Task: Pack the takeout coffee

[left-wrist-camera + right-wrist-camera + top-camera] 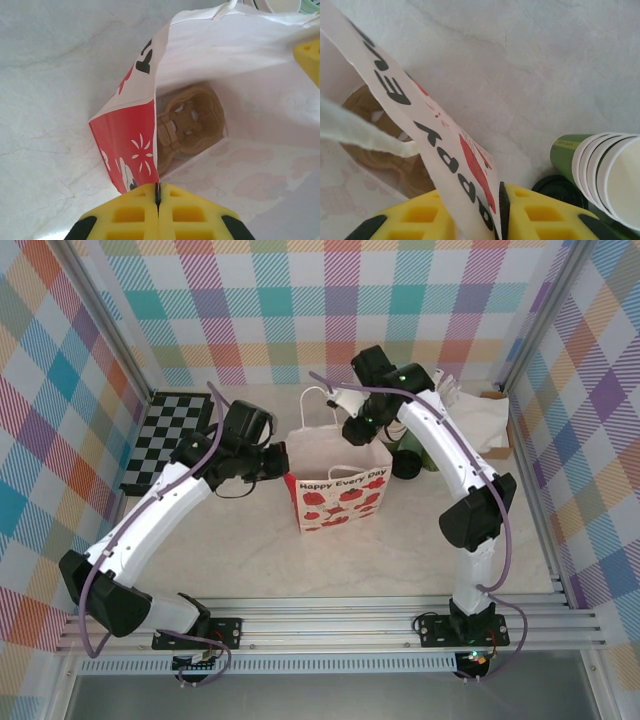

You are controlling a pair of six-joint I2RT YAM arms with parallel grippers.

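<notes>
Both arms are busy with the paper bag (335, 490) rather than the drink. The left gripper (158, 200) has its yellow pads pressed flat together on the bag's corner fold. The right gripper (497, 212) is closing on the opposite rim, with the printed wall running up between its pads. Held by the left gripper, the bag's mouth stands open. Below the left gripper, on the bag's floor, lies a brown moulded-pulp cup carrier (187, 120), rough and fibrous, with rounded wells.

The takeout coffee (559, 189) stands outside the bag on the pale marbled table (520, 75), just to the right of the right gripper. Its round black lid shows close beside the pad. Just past it is a stack of lidless green cups (600, 165) with white insides, which seems to lie on its side.

I can't tell whether the coffee is filled. Empty, it would be very light and easy to knock over. Full, it would be top-heavy and would slosh if tilted. The paper wall looks smooth and would give under a hard squeeze, and the plastic lid is stiffer but could pop off if pulled. I'd take hold around the body just under the lid's rim, with gentle pressure, and keep it upright. The bag is thin, crisp paper and would likely sag if the held corner were let go.
</notes>
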